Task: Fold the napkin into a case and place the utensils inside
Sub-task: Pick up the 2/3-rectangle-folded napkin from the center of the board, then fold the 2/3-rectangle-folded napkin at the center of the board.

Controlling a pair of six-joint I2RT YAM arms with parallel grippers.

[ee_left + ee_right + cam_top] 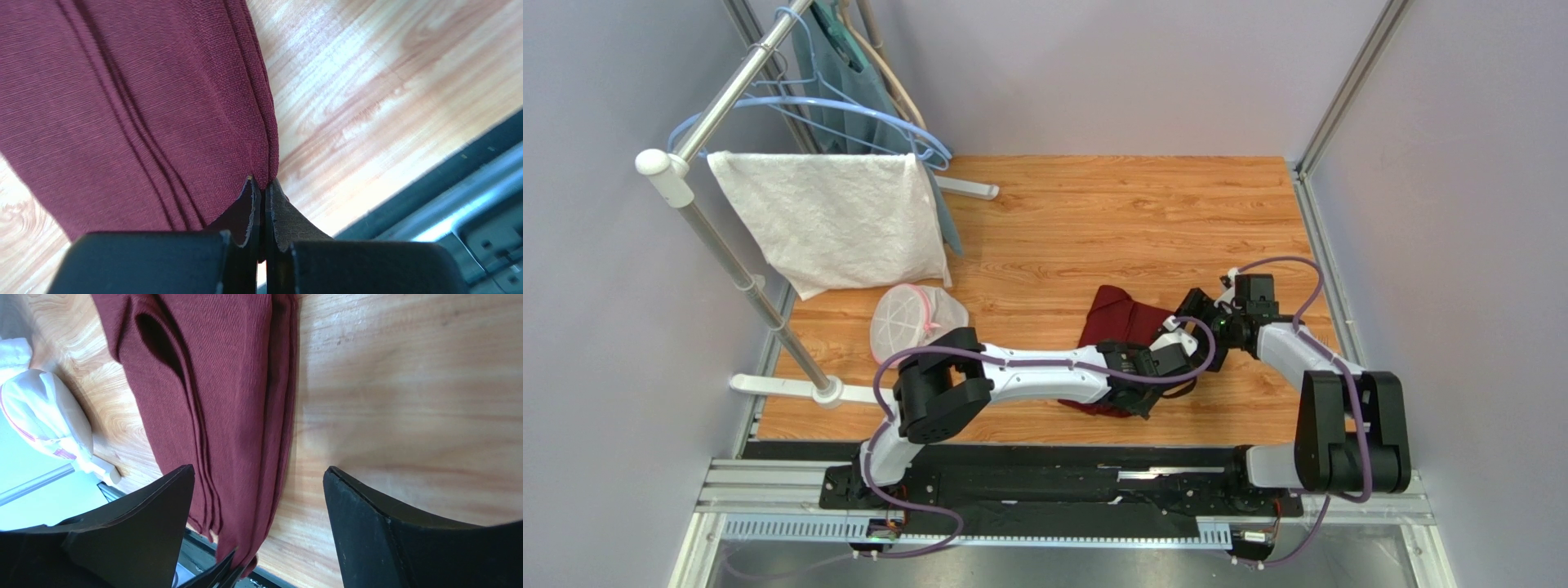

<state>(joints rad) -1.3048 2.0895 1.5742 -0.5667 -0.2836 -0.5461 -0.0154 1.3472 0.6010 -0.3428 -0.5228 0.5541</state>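
The folded maroon napkin [1122,321] is seen just right of centre on the wooden table [1051,233]. Its layered corner is pinched by the left gripper [265,193]. The right gripper [259,473] is spread wide over its edge.

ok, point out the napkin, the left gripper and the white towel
napkin [123,110]: left wrist view, middle of the folded cloth.
left gripper [262,184]: left wrist view, between the fingertips shut on the napkin's edge.
white towel [836,221]: top view, centre of the hanging cloth.
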